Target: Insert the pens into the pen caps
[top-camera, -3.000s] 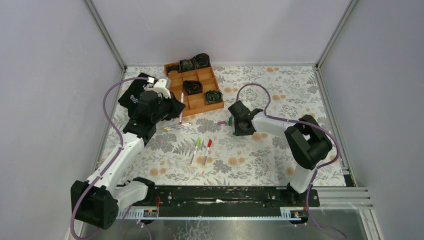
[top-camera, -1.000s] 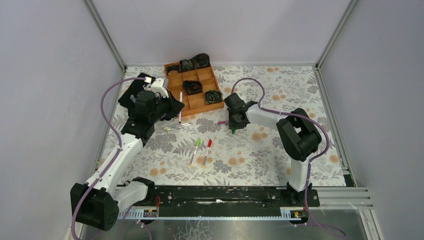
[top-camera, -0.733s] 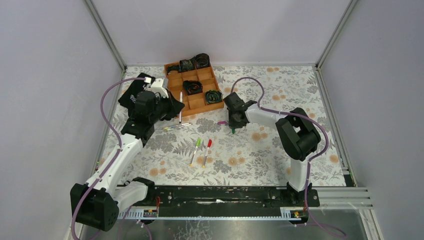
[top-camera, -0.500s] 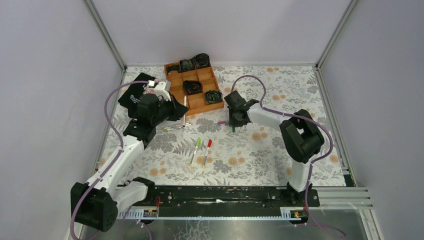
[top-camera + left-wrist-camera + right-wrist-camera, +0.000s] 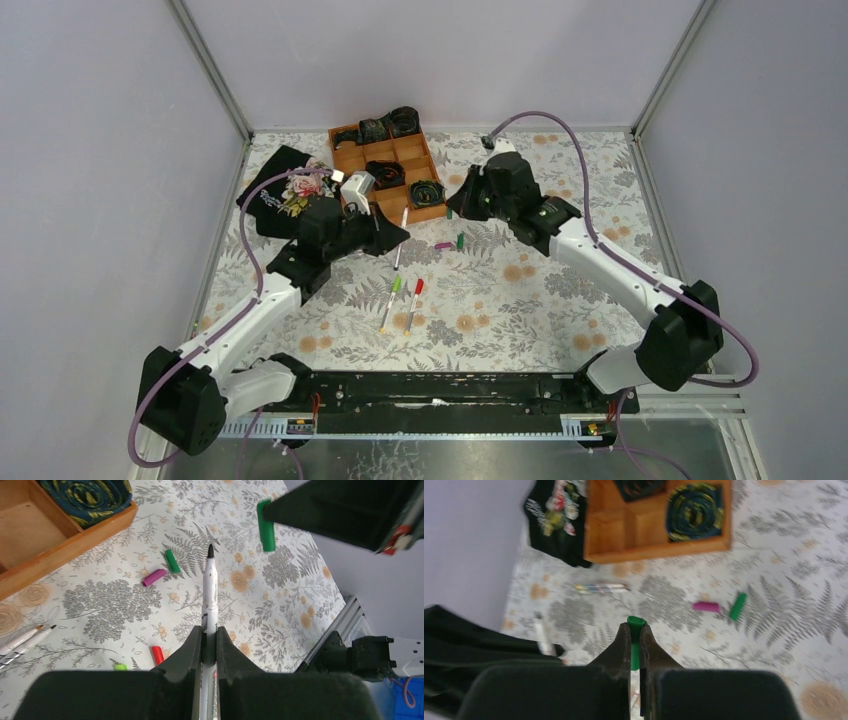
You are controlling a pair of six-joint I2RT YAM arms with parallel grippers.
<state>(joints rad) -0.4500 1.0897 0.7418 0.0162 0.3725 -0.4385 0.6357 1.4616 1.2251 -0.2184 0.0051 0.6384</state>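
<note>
My left gripper [image 5: 396,238] [image 5: 209,632] is shut on a white pen [image 5: 210,595] with a bare black tip [image 5: 210,550], held above the table. My right gripper [image 5: 455,206] [image 5: 634,628] is shut on a dark green pen cap [image 5: 636,630], also raised; the cap shows in the left wrist view [image 5: 266,526], ahead and right of the pen tip. A second dark green cap [image 5: 460,241] and a magenta cap [image 5: 443,245] lie on the table between the grippers. Two pens, one with a lime green cap [image 5: 395,285] and one with a red cap [image 5: 418,287], lie nearer the front.
A wooden tray [image 5: 412,213] holding black coiled items stands at the back centre. A black printed cloth [image 5: 275,190] lies at the back left. Two more pens [image 5: 601,586] lie on the table below the tray's left end.
My left gripper has carried the pen right, toward the centre. My right gripper has lifted the green cap off the table and moved back, its arm stretched out to the right.
</note>
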